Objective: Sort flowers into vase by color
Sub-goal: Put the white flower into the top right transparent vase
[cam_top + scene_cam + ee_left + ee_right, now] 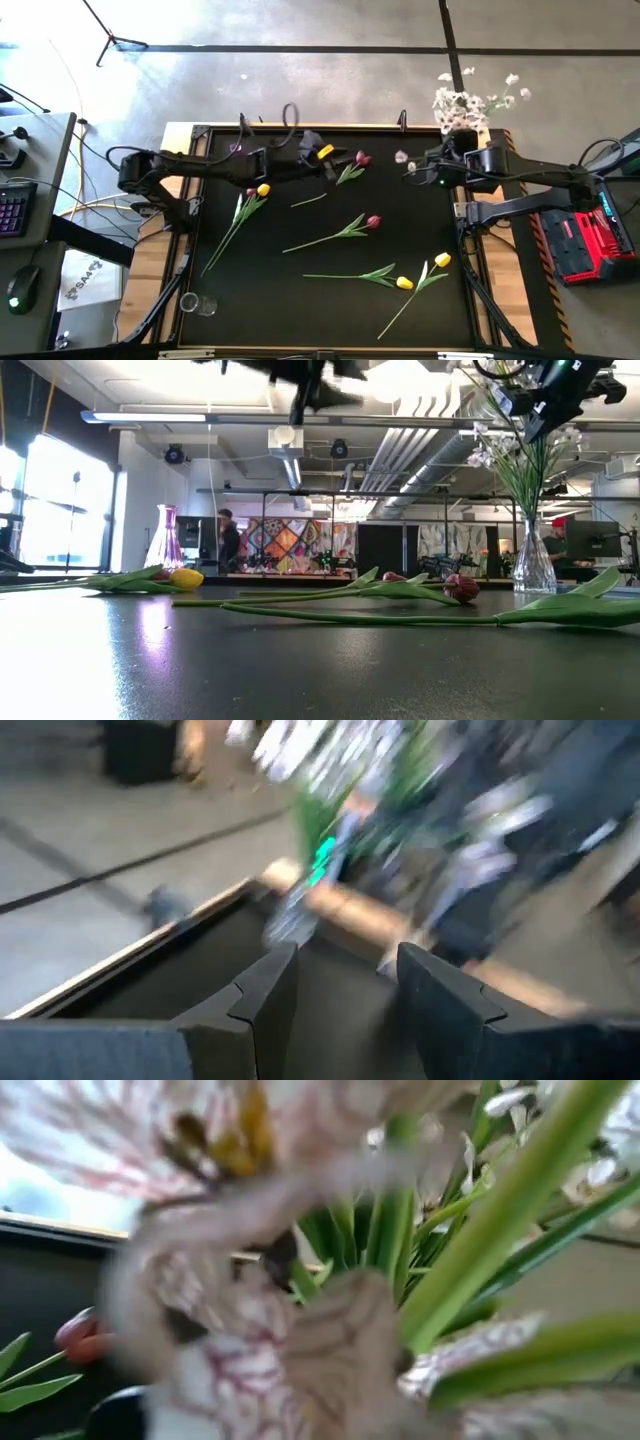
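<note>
My right gripper (408, 170) hovers over the table's far right part, shut on a spray of white blossoms (401, 157). The spray fills the right wrist view (250, 1280). Behind it at the far right corner stands a clear vase of white blossoms (533, 565). My left gripper (330, 153) is open and holds nothing, raised over the far middle near a red tulip (362, 158). Two other red tulips (373, 222) and three yellow tulips (263, 189), (404, 283), (442, 260) lie flat on the black tabletop. My right gripper holds the white blossom spray lifted clear of the table. One blossom (401, 157) shows just past the fingertips. The blossoms (330, 1350) block the wrist view, so the part held and the kind of hold are hidden.
A pink glass vase (165, 540) stands at the far left, beneath my left arm. A small clear glass (200, 303) sits near the near left corner. The far red tulip's green stem lies mid-table. People move in the room beyond.
</note>
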Tool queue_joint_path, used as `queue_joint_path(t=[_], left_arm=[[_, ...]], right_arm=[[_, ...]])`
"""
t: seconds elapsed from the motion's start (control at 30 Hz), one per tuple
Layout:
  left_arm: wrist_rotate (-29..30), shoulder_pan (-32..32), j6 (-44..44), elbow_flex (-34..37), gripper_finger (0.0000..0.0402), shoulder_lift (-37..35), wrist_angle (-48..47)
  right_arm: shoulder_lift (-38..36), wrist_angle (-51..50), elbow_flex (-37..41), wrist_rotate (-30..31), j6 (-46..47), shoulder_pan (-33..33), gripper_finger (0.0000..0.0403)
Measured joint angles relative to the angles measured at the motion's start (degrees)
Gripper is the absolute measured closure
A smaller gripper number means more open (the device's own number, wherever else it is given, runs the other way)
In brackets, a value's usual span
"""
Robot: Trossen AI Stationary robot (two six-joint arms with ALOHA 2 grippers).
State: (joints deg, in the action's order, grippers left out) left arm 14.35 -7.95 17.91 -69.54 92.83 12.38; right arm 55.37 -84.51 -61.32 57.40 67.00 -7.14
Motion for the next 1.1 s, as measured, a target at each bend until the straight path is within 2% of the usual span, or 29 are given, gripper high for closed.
queue_joint_path(t=[0.13,0.27,0.4,0.53,0.83,0.97,1.1], left_arm=[[-6.2,-3.7,-3.6,0.0,0.0237,5.1,0.3],[-15.4,-6.9,-7.2,0.0,0.0210,10.9,8.7],[-20.4,-9.3,-13.0,-1.4,0.0173,19.1,19.3],[-26.1,-11.4,-13.7,-10.2,0.0154,29.0,21.9],[-29.4,-10.9,-16.6,-34.4,0.0151,46.1,21.0],[-29.4,-10.1,-17.1,-42.6,0.0151,50.6,14.6],[-28.8,-9.5,-18.8,-45.5,0.0151,51.1,13.5]], right_arm=[[0.0,2.3,0.0,-2.1,-0.5,0.0,0.0403],[0.1,4.3,-0.6,-4.1,-1.5,0.0,0.0403],[0.0,5.1,-1.9,-4.6,-1.4,0.0,0.0403],[0.0,5.4,-3.5,-5.8,0.2,0.0,0.0403],[0.0,2.1,-4.4,-7.1,5.6,-2.4,0.0403],[-0.1,1.5,-4.4,-8.1,6.5,-5.3,0.0403],[-0.9,1.9,-5.0,-8.7,6.5,-7.6,0.0403]])
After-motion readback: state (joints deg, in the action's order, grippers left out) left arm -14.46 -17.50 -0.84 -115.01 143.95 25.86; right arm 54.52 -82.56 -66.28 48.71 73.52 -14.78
